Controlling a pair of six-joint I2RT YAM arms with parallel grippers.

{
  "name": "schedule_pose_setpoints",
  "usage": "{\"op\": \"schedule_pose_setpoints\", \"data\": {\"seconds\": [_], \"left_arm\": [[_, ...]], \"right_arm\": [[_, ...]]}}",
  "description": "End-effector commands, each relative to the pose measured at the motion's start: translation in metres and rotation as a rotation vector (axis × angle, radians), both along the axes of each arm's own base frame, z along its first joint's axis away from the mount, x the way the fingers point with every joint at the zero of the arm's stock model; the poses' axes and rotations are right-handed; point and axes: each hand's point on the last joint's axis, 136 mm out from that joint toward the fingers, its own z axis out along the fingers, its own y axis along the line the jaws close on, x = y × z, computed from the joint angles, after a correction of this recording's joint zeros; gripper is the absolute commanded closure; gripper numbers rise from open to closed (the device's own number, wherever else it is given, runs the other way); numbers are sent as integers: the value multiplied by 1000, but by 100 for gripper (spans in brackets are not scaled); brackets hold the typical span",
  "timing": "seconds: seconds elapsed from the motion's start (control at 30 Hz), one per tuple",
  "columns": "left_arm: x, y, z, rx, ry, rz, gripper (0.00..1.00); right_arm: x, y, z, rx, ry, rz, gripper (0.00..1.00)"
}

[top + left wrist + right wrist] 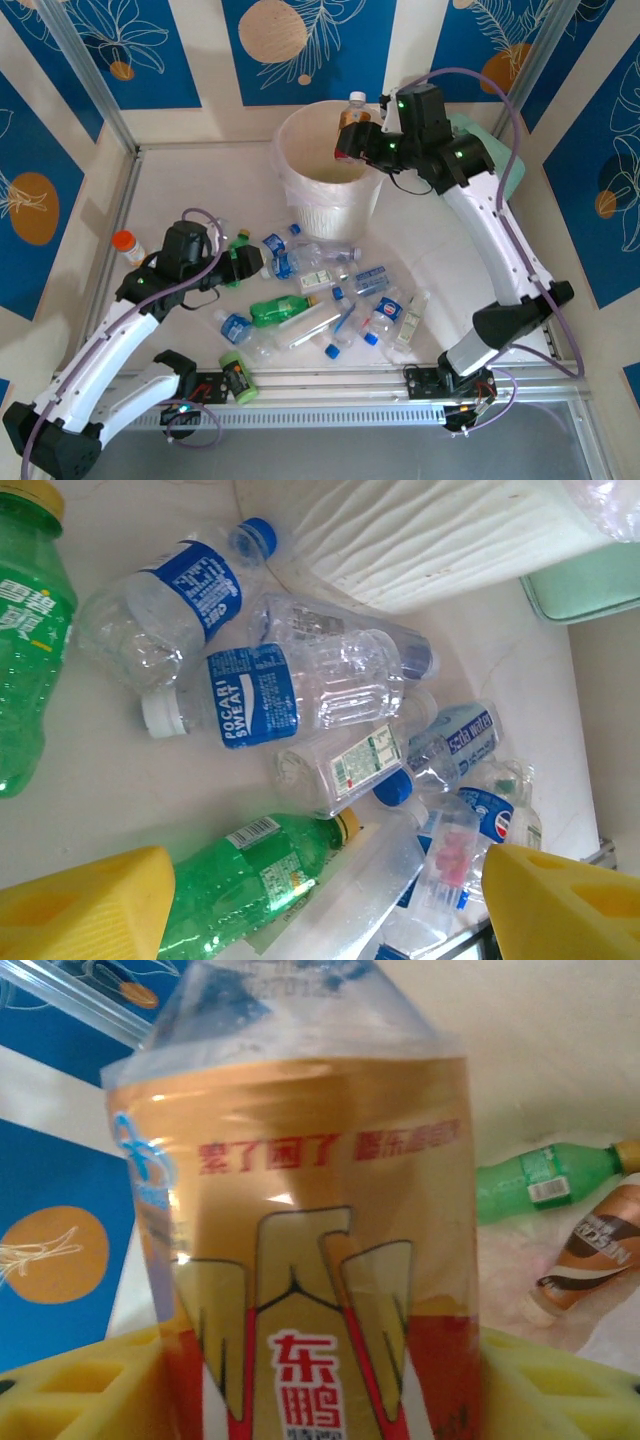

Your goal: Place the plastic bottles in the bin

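Right claw (pixel 347 142) clamps a gold-labelled bottle (pixel 320 1210) reading 东鹏; left claw (pixel 330 890) gapes above a POCARI SWEAT bottle (pixel 300 695).

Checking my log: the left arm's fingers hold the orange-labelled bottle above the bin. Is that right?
No, it is the right arm's fingers that hold the orange-labelled bottle above the bin; the top external view shows this.

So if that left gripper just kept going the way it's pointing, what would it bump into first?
Probably the green bottle lying right ahead of the left gripper, between its open jaws, though depth is hard to judge.
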Motion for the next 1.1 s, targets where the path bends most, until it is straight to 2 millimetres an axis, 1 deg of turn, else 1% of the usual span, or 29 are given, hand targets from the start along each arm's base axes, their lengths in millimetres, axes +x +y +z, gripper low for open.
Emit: {"op": "schedule_pose_setpoints", "data": {"seconds": [0.0, 0.07, 0.23, 0.3, 0.37, 0.47, 0.57, 0.63, 0.73, 0.83, 0.93, 1.0, 1.07], "left_arm": [[-6, -3, 5, 50, -21, -54, 21], [-8, -7, 3, 71, -23, -77, 21], [-16, -19, -4, 131, -22, -151, 22], [-21, -27, -5, 150, -28, -203, 23], [-29, -38, -7, 176, -31, -272, 23], [-43, -54, -16, 228, -22, -382, 24], [-58, -69, -31, 288, 6, -480, 25], [-68, -81, -42, 321, 28, -548, 27], [-77, -94, -55, 388, 47, -629, 27], [-82, -102, -68, 464, 61, -692, 26], [-86, -107, -81, 532, 85, -740, 25], [-87, -108, -88, 572, 95, -762, 25], [-87, -109, -93, 602, 99, -771, 23]], "right_arm": [[1, -2, 8, 39, 13, 10, 24], [2, -5, 6, 40, 19, -1, 18], [-8, -12, 10, 38, 7, -9, 14], [-17, -14, 13, 37, -2, -6, 14], [-31, -18, 14, 32, -15, -8, 14], [-55, -27, 8, 29, -18, -18, 14], [-76, -41, -9, 39, 1, -46, 14], [-91, -50, -26, 40, 29, -67, 14], [-109, -63, -52, 30, 78, -102, 14], [-123, -71, -75, 33, 130, -119, 14], [-135, -75, -93, 32, 171, -123, 14], [-141, -78, -102, 24, 190, -132, 14], [-146, -82, -107, 19, 197, -139, 14]]}}
